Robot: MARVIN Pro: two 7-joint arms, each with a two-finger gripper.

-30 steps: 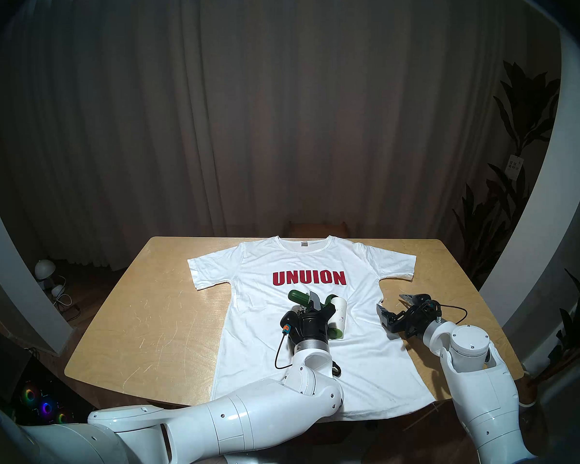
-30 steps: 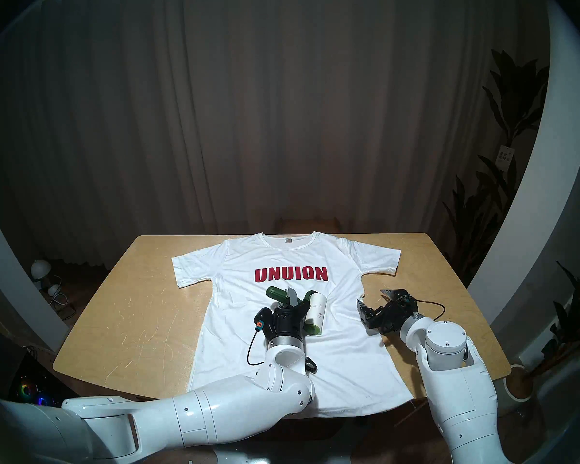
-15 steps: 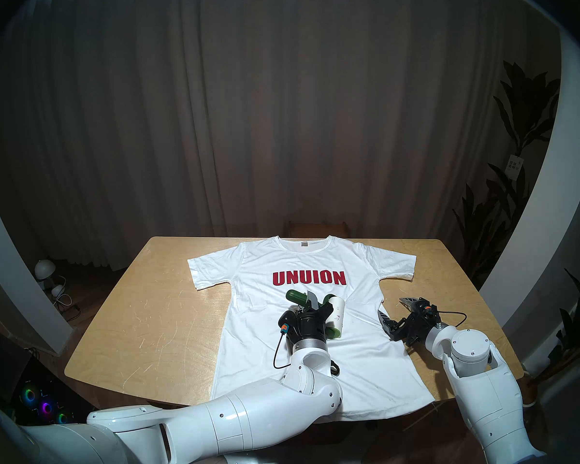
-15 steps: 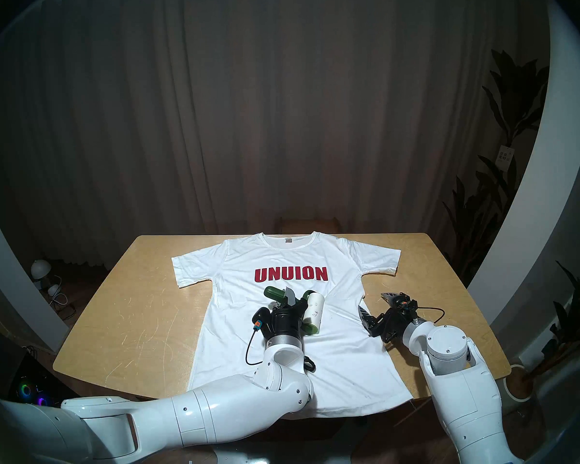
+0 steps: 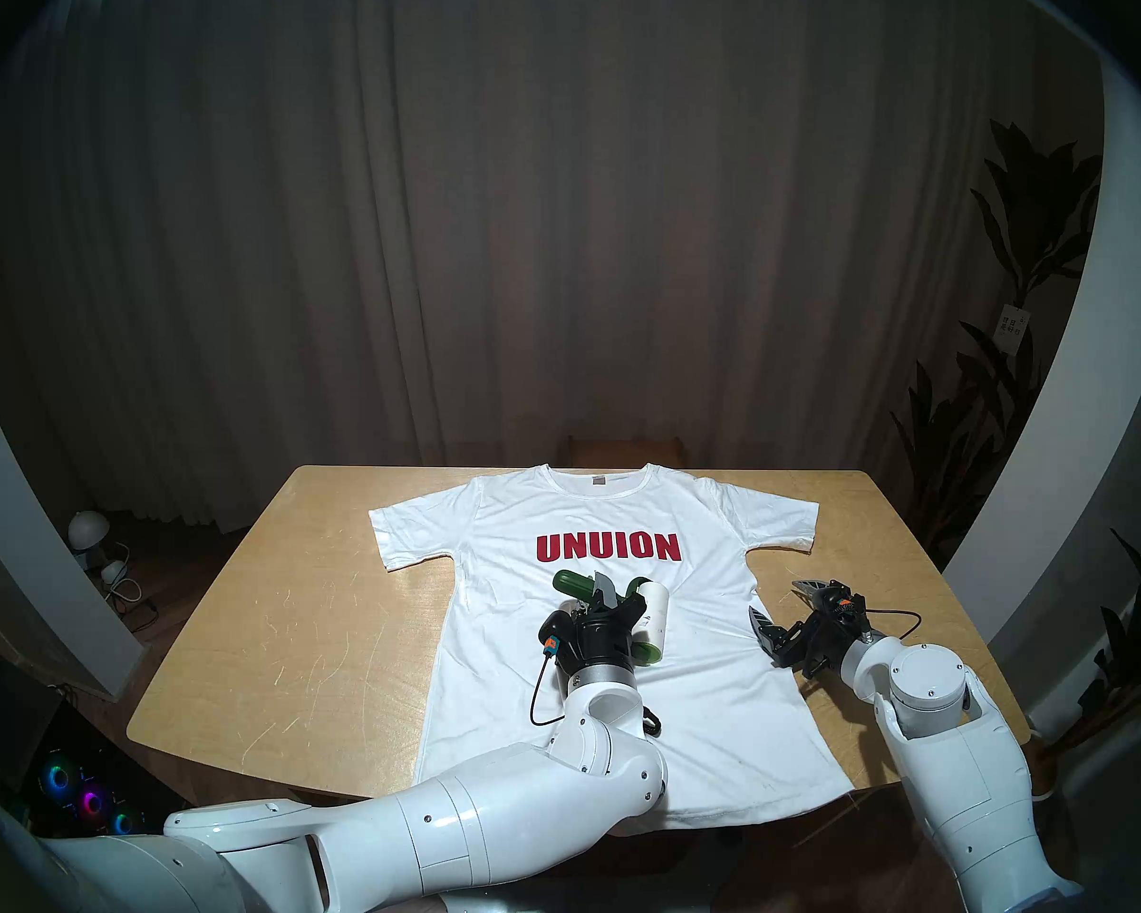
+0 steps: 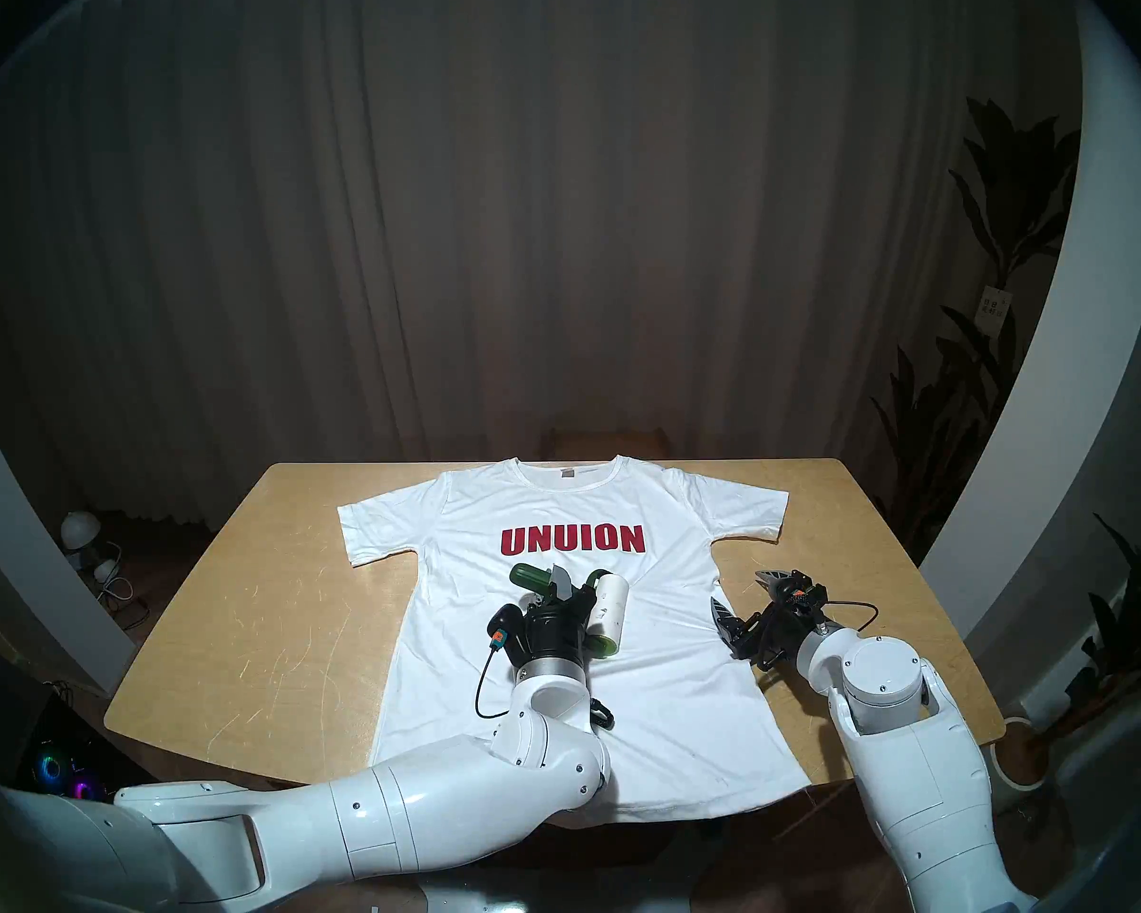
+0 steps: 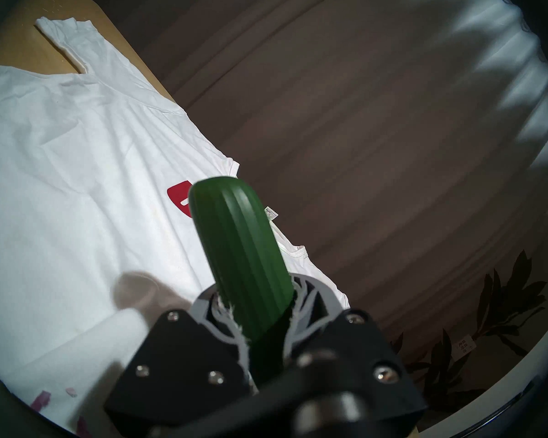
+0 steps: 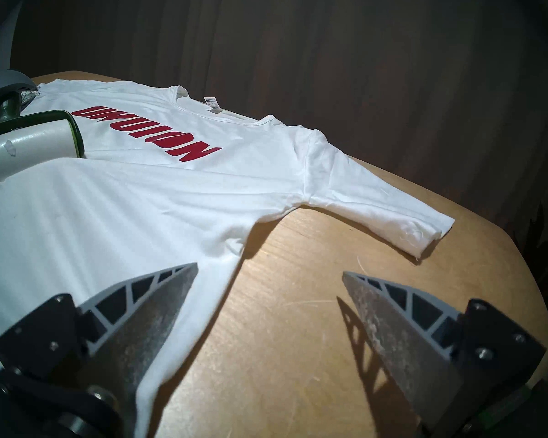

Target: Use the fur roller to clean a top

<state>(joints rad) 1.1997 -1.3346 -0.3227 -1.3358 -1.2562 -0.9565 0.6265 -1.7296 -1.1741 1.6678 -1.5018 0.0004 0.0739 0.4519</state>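
The top (image 5: 719, 694) is a white T-shirt with red "UNUION" lettering, spread flat on the table. The fur roller (image 5: 653, 612) rests with its white roll on the shirt's chest just below the lettering. My left gripper (image 5: 604, 592) is shut on its dark green handle (image 7: 238, 244). The roll (image 6: 607, 605) carries a few small specks. My right gripper (image 5: 777, 599) is open and empty, low over the table at the shirt's right side edge. In the right wrist view one of its fingers (image 8: 159, 301) is over the shirt's edge (image 8: 171, 190) and the other over bare wood.
The wooden table (image 5: 291, 628) has bare areas left and right of the shirt. A chair back (image 5: 624, 447) shows behind the far edge, with a dark curtain beyond. Plants (image 5: 989, 431) stand at the right. A lamp (image 5: 87, 529) sits on the floor at the left.
My left gripper has slid the roller a little to the left across the shirt. My right gripper has turned at the wrist and drawn slightly right, away from the shirt's side.
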